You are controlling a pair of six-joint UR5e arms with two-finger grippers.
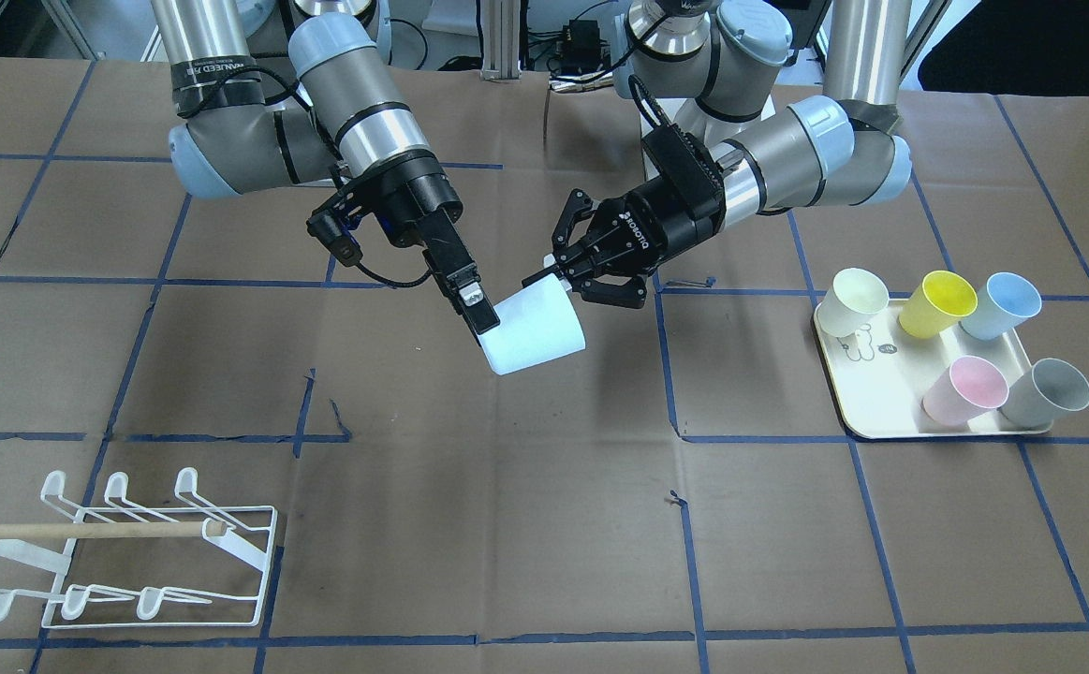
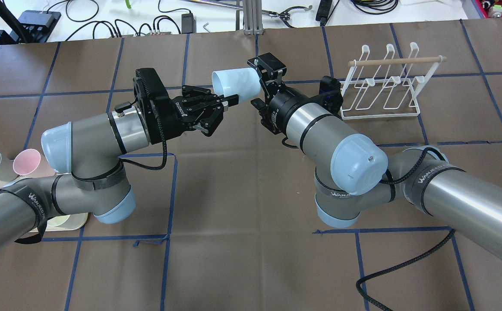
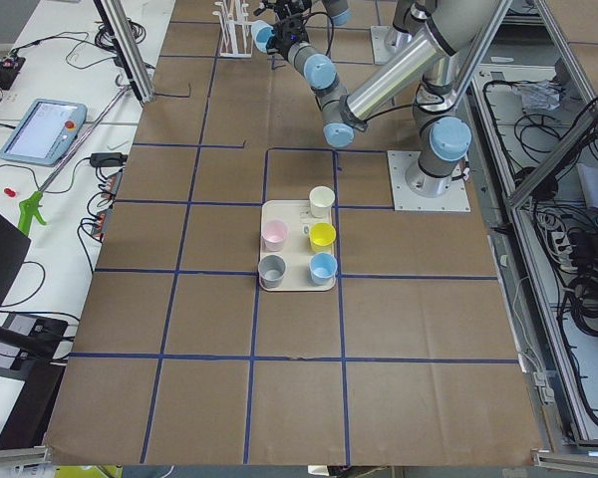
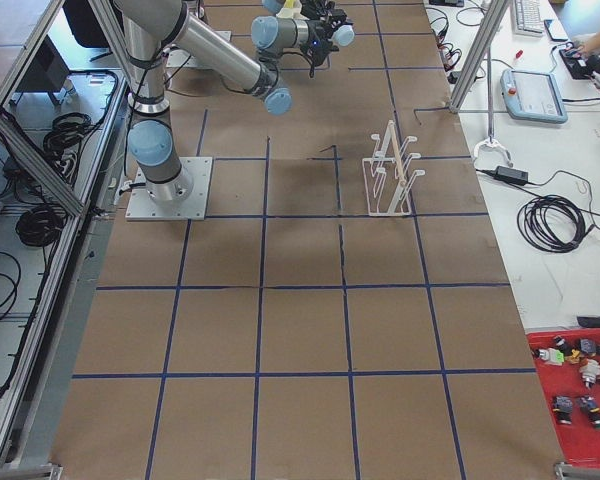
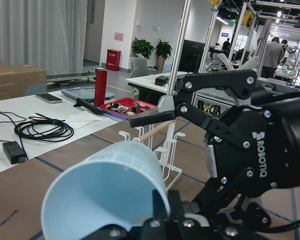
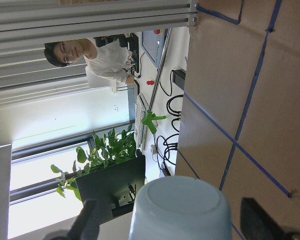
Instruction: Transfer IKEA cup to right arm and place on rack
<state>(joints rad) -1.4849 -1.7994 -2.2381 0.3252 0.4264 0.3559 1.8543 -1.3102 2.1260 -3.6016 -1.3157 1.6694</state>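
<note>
The brown table (image 1: 544, 524) had blue tape lines on it. Up in the air over its middle was the pale blue cup (image 1: 539, 332), lying on its side between the two arms. The left gripper (image 1: 549, 273) was pinched tight on the cup's rim. The right gripper (image 2: 256, 83) had its jaws wide apart, one on each side of the cup's bottom, not touching it. So this looked like the hand-over step. Next, the right jaws would need to squeeze the cup, and then the left could let go. The white rack (image 1: 132, 552) stood well apart from the cup, with six prongs (image 1: 118, 487) and one wooden stick (image 1: 85, 531). One tray (image 1: 867, 412) held five more cups (image 1: 937, 301): cream, yellow, blue, pink and grey. That made six cups in all.
</note>
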